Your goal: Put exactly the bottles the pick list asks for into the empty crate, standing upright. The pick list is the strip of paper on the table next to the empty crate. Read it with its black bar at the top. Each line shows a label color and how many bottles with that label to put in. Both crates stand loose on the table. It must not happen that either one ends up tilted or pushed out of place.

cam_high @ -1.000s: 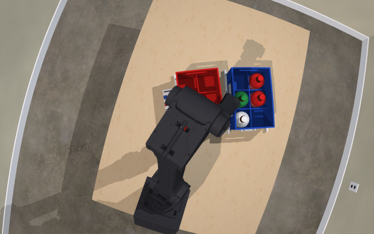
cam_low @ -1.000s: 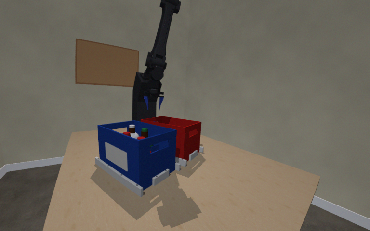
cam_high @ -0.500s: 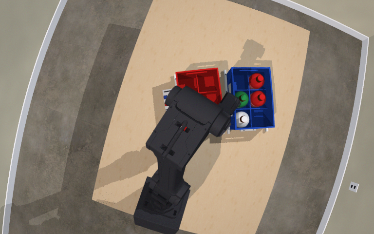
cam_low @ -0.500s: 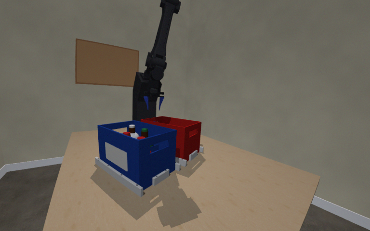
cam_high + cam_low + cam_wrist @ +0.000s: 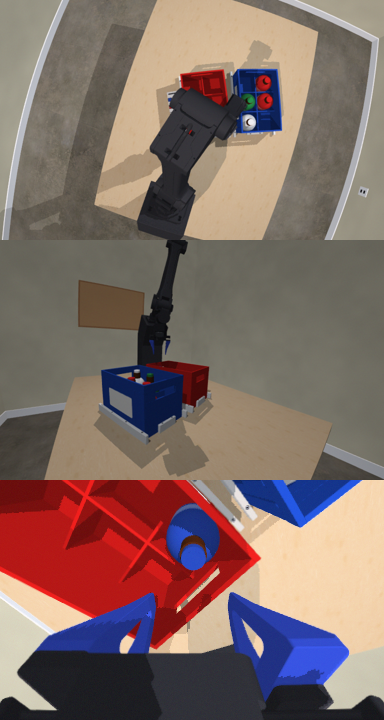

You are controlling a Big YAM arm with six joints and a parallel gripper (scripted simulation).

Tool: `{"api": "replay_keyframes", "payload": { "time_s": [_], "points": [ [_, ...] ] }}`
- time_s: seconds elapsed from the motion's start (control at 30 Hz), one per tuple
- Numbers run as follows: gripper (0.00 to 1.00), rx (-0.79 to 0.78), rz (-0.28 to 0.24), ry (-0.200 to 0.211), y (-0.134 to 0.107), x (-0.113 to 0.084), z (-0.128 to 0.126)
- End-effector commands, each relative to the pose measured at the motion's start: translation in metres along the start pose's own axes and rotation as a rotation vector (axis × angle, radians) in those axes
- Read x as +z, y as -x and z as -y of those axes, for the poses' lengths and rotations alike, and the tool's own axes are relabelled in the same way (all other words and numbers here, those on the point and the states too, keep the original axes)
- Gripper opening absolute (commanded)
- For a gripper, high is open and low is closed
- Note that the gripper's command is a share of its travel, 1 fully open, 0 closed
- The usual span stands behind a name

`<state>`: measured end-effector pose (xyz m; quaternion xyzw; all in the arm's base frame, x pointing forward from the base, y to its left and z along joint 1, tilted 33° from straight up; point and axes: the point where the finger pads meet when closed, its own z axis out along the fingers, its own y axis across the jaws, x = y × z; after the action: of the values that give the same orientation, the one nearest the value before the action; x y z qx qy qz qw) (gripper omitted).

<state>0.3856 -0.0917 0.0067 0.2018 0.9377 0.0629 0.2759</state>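
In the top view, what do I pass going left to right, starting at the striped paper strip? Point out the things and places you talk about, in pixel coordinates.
White paper pick list point(image 5: 170, 93), red plastic crate point(image 5: 202, 73) point(image 5: 30, 545) point(image 5: 198, 390), blue plastic crate point(image 5: 279, 99) point(image 5: 124, 375) point(image 5: 320, 505), white wall outlet point(image 5: 363, 191).

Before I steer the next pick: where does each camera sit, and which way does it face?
Top: overhead, looking down on the red crate and blue crate; arm and base show.
Exterior: across the table from the base, facing it; arm and open gripper show.
Wrist: on the arm, looking past its fingers into the red crate.
Top and exterior share green-, white- and red-capped bottles.
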Motion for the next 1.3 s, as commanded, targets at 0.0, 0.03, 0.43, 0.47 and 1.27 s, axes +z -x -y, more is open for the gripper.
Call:
{"api": "replay_keyframes", "payload": {
  "time_s": [0.0,0.03,0.43,0.47,1.27],
  "points": [
    [0.61,-0.001,0.011,0.001,0.0063,-0.0013,-0.0011],
    [0.61,0.001,0.010,0.001,0.0093,-0.0008,-0.0022],
    [0.61,-0.001,0.011,0.001,0.0069,-0.0012,-0.0011],
    [0.61,-0.001,0.011,0.001,0.0069,-0.0012,-0.0011],
    [0.61,-0.001,0.012,0.001,0.0075,-0.0011,-0.0010]
  ]
}}
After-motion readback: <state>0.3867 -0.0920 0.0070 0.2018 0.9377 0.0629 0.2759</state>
